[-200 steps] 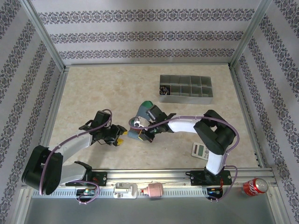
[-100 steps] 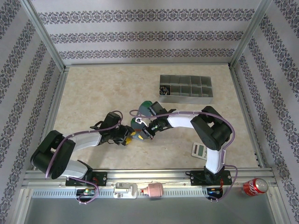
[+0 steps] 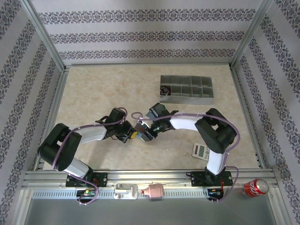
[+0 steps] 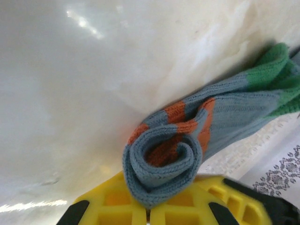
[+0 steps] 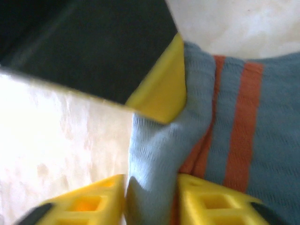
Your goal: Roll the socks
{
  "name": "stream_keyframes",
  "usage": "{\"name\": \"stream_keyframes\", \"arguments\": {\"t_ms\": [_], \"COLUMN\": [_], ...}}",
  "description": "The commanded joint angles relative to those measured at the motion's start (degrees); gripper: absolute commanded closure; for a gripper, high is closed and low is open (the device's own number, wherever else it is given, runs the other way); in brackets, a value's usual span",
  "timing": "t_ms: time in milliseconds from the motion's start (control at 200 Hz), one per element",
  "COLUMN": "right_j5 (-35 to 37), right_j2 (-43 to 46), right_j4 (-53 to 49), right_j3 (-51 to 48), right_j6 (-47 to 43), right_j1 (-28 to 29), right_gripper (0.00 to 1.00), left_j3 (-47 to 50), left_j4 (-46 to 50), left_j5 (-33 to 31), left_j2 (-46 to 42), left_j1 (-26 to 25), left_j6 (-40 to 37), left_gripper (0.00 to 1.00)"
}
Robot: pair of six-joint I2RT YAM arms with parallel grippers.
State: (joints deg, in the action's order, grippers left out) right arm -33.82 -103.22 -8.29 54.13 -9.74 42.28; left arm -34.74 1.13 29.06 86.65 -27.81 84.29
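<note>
On the table [image 3: 93, 93], mid-front, the blue-teal sock [image 4: 161, 159] was seen coiled into a spiral only at one end, so the rolling was judged still at an early stage. Its edge was pinched by the closed left gripper [image 4: 149, 213] and a fold was straddled by the narrowly parted right gripper [image 5: 150, 197]. Next, careful further rolling of the sock would be called for.
</note>
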Motion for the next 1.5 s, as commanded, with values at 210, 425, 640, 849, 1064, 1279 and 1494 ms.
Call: {"name": "stream_keyframes", "arguments": {"t_ms": [210, 425, 640, 849, 1064, 1279, 1494], "right_j5": [31.0, 47.3, 51.9, 53.8, 50.7, 33.3, 17.6], "right_j2": [17.6, 11.9, 4.4, -1.8, -4.5, -2.6, -2.7], "right_j4": [6.1, 9.7, 11.4, 10.5, 3.0, -1.8, -3.6], "right_j3": [-9.8, -7.6, -2.6, -0.7, 0.9, -1.1, -1.2], "right_j6": [-10.9, -16.3, -21.1, -20.7, -15.0, -10.4, -5.8], "right_j1": [14.4, 26.9, 28.9, 28.7, 25.5, 20.4, 13.6], "right_gripper": [0.44, 0.43, 0.46, 0.63, 0.99, 1.00, 1.00], "left_j3": [2.7, 1.4, 0.3, 0.1, -0.2, 0.1, 2.3], "left_j4": [23.5, 24.8, 25.6, 25.3, 24.3, 21.9, 17.0], "left_j5": [-5.0, -3.0, -2.0, -1.2, -1.3, -0.3, -1.3], "left_j2": [-9.4, -8.5, -7.9, -8.0, -10.3, -14.4, -18.7], "left_j1": [-0.2, 0.2, 1.3, 2.5, 3.2, 4.8, 6.3], "left_j6": [6.3, 6.5, 4.7, 3.4, 3.2, 3.9, 5.5], "left_gripper": [1.00, 1.00, 1.00, 1.00, 1.00, 0.54, 0.40]}}
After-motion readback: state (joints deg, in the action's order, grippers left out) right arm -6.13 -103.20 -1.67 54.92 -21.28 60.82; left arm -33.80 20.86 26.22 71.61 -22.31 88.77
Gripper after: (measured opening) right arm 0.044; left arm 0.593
